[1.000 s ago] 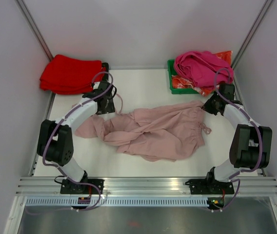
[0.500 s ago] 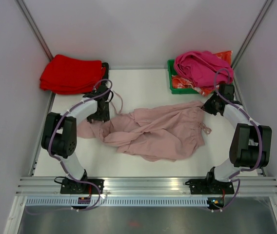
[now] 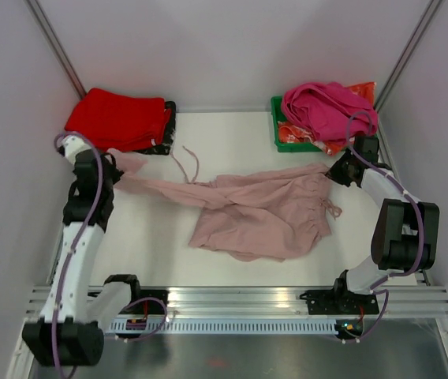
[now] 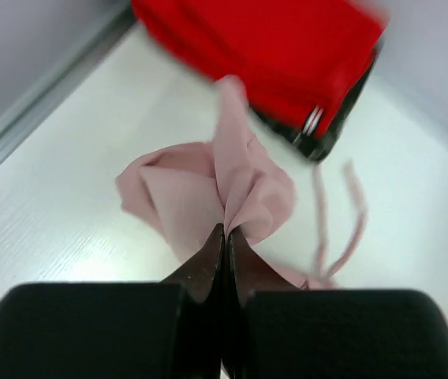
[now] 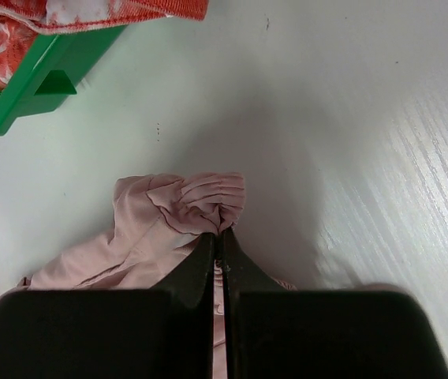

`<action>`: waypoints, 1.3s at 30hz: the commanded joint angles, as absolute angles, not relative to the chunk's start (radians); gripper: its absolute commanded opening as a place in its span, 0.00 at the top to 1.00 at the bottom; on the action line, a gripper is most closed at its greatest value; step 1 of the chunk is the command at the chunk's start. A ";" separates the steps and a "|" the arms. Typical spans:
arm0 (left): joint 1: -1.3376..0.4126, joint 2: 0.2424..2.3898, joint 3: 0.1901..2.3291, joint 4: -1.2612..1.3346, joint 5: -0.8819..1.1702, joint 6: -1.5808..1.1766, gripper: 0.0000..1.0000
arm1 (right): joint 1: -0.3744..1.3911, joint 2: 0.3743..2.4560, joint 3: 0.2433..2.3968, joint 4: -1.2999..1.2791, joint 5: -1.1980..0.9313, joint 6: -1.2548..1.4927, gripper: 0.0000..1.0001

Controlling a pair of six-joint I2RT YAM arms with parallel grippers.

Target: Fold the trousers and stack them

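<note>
At the worktop's left edge, just in front of the red stack (image 3: 117,118) in the far-left corner, the left jaws are pressed together on a leg end of the trousers (image 3: 263,213), so that leg lies stretched out in a line (probably to flatten it for folding). The rest lies bunched mid-worktop. Near the green bin (image 3: 278,134) at the far-right corner, the right jaws pinch a gathered corner, seemingly anchoring the cloth.

Pale-pink trousers (image 3: 263,213) btw L gripper (image 3: 117,167) & R gripper (image 3: 331,169)
</note>
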State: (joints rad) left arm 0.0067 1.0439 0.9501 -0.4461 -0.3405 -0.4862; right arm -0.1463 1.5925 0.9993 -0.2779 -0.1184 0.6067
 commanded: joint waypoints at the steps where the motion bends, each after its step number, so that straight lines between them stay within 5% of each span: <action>1: 0.032 0.883 0.875 -0.398 -0.518 -0.665 0.98 | -0.152 1.568 1.014 -0.238 -0.087 0.627 1.00; 3: 0.038 0.835 0.796 -0.457 -0.560 -0.756 0.94 | -0.152 1.572 1.009 -0.235 -0.081 0.635 1.00; 8: 0.040 0.596 0.537 -0.532 -0.483 -1.069 0.63 | -0.153 1.574 1.011 -0.232 -0.087 0.637 1.00; 12: 0.040 0.488 0.400 -0.528 -0.387 -1.117 0.06 | -0.155 1.581 1.015 -0.232 -0.100 0.626 1.00; 13: 0.038 0.488 0.408 -0.544 -0.387 -1.117 0.02 | -0.153 1.585 1.017 -0.235 -0.107 0.624 1.00; 20: 0.038 0.785 0.781 -0.603 -0.482 -0.748 0.00 | -0.155 1.582 1.023 -0.250 -0.114 0.612 1.00; 28: 0.029 1.435 1.184 -0.583 -0.206 -0.255 0.01 | -0.153 1.589 1.015 -0.241 -0.112 0.618 1.00; 39: 0.012 1.736 1.245 -0.471 -0.250 -0.055 0.05 | -0.155 1.618 1.025 -0.229 -0.107 0.630 1.00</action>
State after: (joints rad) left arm 0.0116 1.7237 1.1942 -0.5388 -0.2760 -0.1631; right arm -0.1490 1.6119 0.9993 -0.2668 -0.1123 0.6212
